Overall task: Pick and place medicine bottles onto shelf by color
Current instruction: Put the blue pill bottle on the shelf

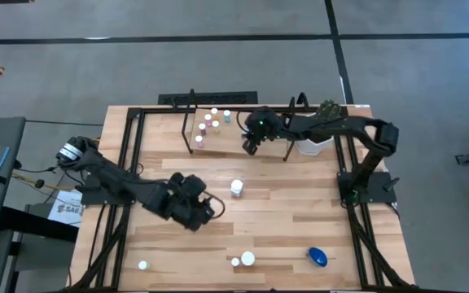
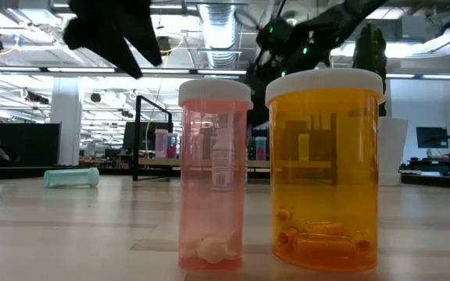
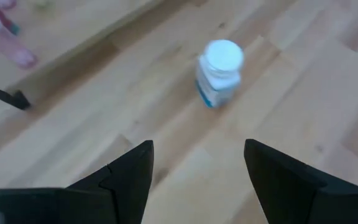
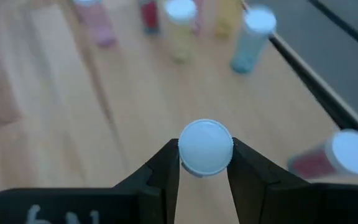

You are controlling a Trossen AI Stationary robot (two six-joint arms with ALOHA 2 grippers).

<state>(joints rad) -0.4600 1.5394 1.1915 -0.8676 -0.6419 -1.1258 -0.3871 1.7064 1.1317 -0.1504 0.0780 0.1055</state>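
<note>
Medicine bottles stand scattered across the desk: a white-capped bottle sits alone at the centre of the high view, several more line the lower edge beside a blue oval object, and a sorted cluster occupies the shelf at upper centre. The right hand, over the shelf's right part, pinches a white-capped bottle by its cap, one finger on each side. The left hand, lower left of centre, hangs spread with nothing in it, facing the lone white-capped bottle.

These look like light, rigid plastic vials with smooth round walls, likely to tip or roll if nudged. The ribbed cap, or the body just under it, seems the surest place to grip.

The desk is pale wood planking, level and bare of clutter. In the low view a pink bottle and an orange bottle stand close up; behind is an open room with ceiling lights.
</note>
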